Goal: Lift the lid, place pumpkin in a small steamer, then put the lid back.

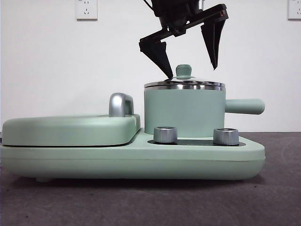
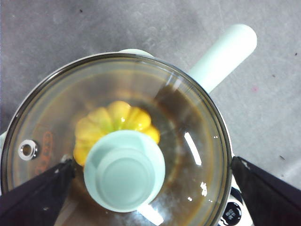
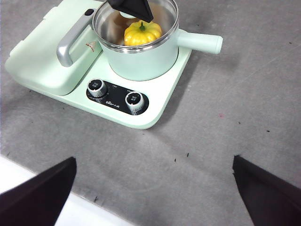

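Observation:
The small steamer (image 1: 183, 113) stands on the appliance, its straight handle (image 1: 244, 106) pointing right. The lid (image 1: 184, 84) sits flat on its rim, and through the glass (image 2: 188, 117) I see the yellow pumpkin (image 2: 117, 120) inside the pot. My left gripper (image 1: 192, 70) hangs open just above the lid, one jaw on each side of the mint knob (image 2: 124, 169) without touching it. In the right wrist view the steamer (image 3: 141, 63) shows with the pumpkin (image 3: 142, 33) in it. My right gripper (image 3: 154, 159) waits open and well back over the grey table.
The steamer rests on a wide low mint base (image 1: 131, 162) with two chrome dials (image 1: 165, 134) (image 1: 226, 136). A flat mint cover (image 1: 70, 129) with a chrome handle (image 1: 121, 104) lies to its left. Grey table surface (image 3: 225, 117) surrounds the appliance.

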Available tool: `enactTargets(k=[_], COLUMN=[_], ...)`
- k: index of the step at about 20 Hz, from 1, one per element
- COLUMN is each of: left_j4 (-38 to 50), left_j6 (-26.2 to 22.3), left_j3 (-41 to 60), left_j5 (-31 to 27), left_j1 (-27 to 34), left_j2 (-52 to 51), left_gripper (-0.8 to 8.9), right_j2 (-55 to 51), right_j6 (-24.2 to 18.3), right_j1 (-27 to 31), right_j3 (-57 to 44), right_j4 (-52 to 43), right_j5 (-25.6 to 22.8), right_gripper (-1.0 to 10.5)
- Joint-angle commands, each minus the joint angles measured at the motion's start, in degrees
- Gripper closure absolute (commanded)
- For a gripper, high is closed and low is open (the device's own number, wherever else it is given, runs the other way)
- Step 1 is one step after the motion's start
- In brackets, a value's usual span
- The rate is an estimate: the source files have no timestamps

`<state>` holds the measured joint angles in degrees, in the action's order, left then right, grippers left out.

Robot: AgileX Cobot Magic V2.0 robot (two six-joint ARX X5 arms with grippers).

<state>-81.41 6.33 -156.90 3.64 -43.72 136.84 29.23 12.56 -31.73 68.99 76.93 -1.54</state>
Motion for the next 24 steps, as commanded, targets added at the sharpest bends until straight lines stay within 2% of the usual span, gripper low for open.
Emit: enactTargets(k=[1,4,6,10,11,14,17,19,24], left_j4=[-2.7,-3.3,-3.3,-3.3,-3.3,-3.3,-2.4,0.8,15.2], left_j6=[1.9,3.2,3.2,-0.7,-1.2,-1.6,-1.6,-1.3,-0.9], left_j3=[-0.2,0.4,4.2,20.2,24.7,38.9,50.1,58.6,80.0], left_j5=[0.6,1.8,3.2,2.9,2.3,-0.3,-4.3,-5.6,-5.6], left_j1=[0.2,0.3,-0.4,-2.7,-2.8,-2.6,-1.3,-0.1,4.2], left_j2=[-4.1,-11.4,-18.1,-32.9,-36.7,-47.5,-55.2,-61.1,-78.6], left_gripper=[1.80,1.90,1.94,2.31,2.32,2.32,2.32,2.32,2.32], right_j2=[0.1,0.1,0.1,0.3,0.3,0.3,1.1,1.9,3.5], right_j6=[1.0,1.0,0.9,0.8,0.8,-1.5,-3.2,-4.0,-4.7], right_j1=[-0.3,-0.3,-0.3,-0.4,-0.4,-0.4,-0.4,-0.4,-0.4], right_j3=[0.6,0.6,0.6,0.6,0.4,0.4,0.3,0.3,0.3], right_j4=[4.6,4.6,4.6,4.0,1.4,-8.9,-14.9,-17.8,-19.4], right_j5=[0.5,1.1,3.6,4.6,5.1,11.2,14.4,15.2,15.2], right_gripper=[4.0,4.0,4.0,4.0,4.0,4.0,4.0,4.0,4.3])
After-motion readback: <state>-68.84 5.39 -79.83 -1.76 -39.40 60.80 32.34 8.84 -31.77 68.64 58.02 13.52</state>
